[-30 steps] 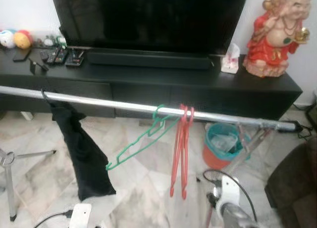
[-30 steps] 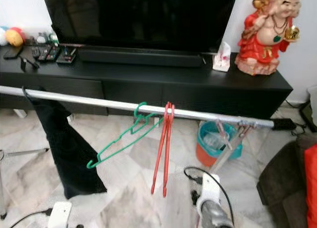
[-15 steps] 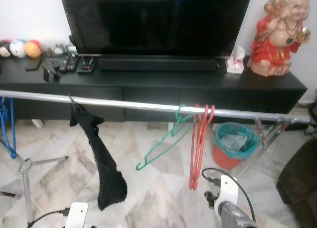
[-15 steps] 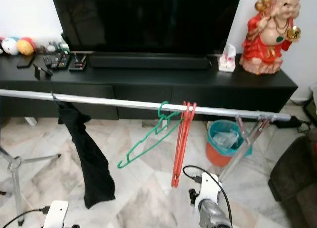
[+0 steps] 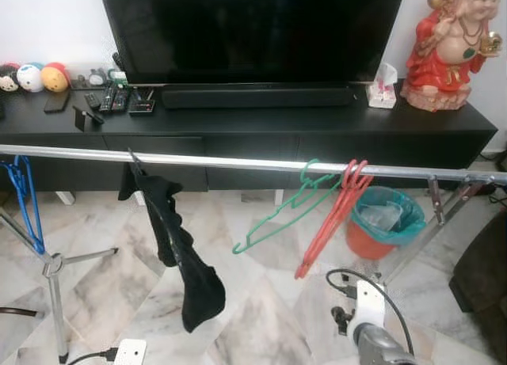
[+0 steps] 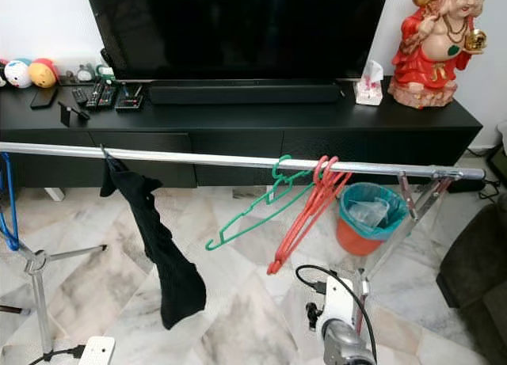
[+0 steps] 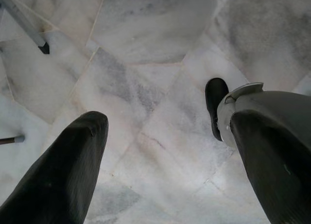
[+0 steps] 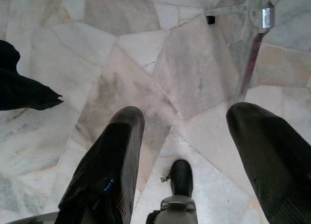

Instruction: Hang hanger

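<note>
On the silver rail [image 5: 238, 162], the green hanger [image 5: 277, 216] and red hangers [image 5: 329, 219] are now swung aslant, while the left gripper [image 7: 160, 161] and right gripper [image 8: 187, 151] are held open and empty over the floor.

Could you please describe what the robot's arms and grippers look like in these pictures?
The right arm is silver metal with a white housing and a looping black cable. The left arm shows a white housing with a black cable. The left gripper and right gripper each have two long, rounded, matte black fingers.
</note>
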`<state>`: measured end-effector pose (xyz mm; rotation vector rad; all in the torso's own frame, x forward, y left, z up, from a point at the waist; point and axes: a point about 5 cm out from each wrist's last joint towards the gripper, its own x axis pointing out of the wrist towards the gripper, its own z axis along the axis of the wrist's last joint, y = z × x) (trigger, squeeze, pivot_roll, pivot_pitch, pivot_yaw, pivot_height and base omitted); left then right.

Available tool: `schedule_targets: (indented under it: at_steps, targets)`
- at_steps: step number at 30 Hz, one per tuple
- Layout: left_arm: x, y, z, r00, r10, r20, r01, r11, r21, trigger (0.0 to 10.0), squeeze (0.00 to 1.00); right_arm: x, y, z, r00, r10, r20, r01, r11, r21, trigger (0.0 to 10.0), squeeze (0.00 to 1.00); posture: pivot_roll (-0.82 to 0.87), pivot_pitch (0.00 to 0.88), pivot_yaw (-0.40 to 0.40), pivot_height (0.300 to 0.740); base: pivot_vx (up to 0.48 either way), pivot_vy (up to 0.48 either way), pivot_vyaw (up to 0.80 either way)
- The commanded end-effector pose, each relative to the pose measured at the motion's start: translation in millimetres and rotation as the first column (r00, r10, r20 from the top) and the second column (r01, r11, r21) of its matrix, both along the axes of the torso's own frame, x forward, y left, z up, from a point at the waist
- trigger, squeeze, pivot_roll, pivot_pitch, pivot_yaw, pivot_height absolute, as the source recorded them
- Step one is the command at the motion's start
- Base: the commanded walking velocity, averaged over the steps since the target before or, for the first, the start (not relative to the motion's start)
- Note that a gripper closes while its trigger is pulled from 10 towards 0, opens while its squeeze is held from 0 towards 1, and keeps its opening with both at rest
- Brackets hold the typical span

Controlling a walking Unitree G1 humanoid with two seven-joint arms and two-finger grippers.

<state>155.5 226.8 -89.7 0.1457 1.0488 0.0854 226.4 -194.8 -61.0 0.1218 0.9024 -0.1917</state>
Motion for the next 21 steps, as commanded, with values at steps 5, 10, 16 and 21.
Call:
schedule_targets:
  at_steps: [5, 10, 16, 21]
  targets:
    - [-11.8, -2.9, -5, 0.999, -0.029, -0.046, 0.030, 1.000, 0.009, 10.0, 0.00, -0.8, -2.6, 0, 1.000, 0.014, -0.005, -0.014, 1.000, -0.010, 10.0, 0.00, 0.02, 0.000, -0.002, 0.740, 0.000, 0.000, 0.00]
    - [-17.9, -8.8, -9, 0.998, -0.029, -0.057, 0.028, 0.999, -0.018, 10.0, 0.00, -0.5, -3.2, 0, 1.000, 0.019, -0.003, -0.019, 1.000, -0.015, 10.0, 0.00, 0.01, 0.000, -0.002, 0.740, 0.000, 0.000, 0.00]
    - [-13.8, -7.3, -7, 0.998, -0.031, -0.052, 0.029, 0.999, -0.021, 10.0, 0.00, -0.2, -4.3, 1, 1.000, 0.028, -0.004, -0.028, 0.999, -0.019, 10.0, 0.00, 0.02, 0.000, -0.006, 0.740, -0.082, 0.000, 0.00]
    - [-13.8, -7.9, -7, 0.998, -0.033, -0.055, 0.032, 0.999, -0.022, 10.0, 0.00, -0.1, -5.0, 1, 0.999, 0.032, -0.004, -0.032, 0.999, -0.023, 10.0, 0.00, 0.01, 0.000, -0.006, 0.740, -0.247, 0.000, 0.00]
